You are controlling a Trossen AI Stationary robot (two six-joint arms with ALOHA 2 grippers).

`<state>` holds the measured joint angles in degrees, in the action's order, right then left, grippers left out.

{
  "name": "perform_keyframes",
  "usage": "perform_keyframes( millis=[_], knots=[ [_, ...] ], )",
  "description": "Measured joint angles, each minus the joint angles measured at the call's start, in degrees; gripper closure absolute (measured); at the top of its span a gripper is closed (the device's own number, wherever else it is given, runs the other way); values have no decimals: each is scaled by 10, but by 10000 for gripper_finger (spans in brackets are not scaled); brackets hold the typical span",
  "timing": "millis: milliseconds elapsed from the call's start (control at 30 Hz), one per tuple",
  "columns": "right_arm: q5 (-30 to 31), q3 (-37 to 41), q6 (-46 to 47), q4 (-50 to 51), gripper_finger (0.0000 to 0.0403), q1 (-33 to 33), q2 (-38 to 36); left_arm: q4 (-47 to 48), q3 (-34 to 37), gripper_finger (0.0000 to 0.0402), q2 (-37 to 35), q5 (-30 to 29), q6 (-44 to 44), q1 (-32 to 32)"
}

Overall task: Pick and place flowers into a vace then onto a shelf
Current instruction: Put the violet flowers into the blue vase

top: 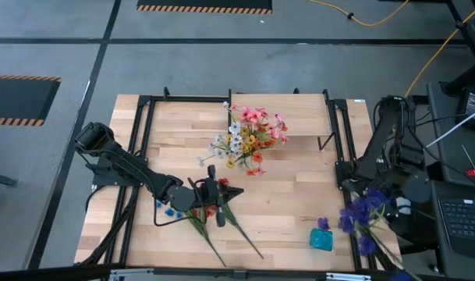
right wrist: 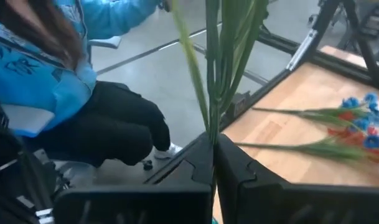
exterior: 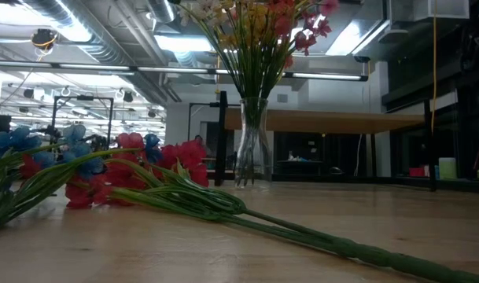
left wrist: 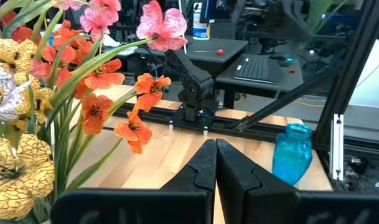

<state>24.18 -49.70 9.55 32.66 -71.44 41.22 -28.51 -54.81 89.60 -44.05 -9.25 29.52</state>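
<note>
Our right gripper [right wrist: 213, 144] pinches green stems of the purple spray [top: 363, 212] at the table's right edge, while our left gripper [left wrist: 215, 163] hangs closed and empty over the red-and-blue flowers [top: 200, 209] lying on the table. We judge the job half done: a full vase [exterior: 252, 141] stands mid-table, not on the shelf [top: 299, 115]. Only the right wrist view shows a seated person [right wrist: 65, 81].

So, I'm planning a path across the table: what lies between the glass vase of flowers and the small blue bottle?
Nothing. In the high view, past the bouquet in the glass vase, only bare tabletop runs to the blue bottle.
</note>
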Motion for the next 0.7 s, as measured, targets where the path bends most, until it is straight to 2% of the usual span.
perform_keyframes(
  millis=[400,700],
  knots=[
    [2,3,-54,-93,403,-23,93,1,0,400,0,0,4,0],
    [4,3,-73,-139,403,-23,129,1,0,399,0,1,4,0]
  ],
)
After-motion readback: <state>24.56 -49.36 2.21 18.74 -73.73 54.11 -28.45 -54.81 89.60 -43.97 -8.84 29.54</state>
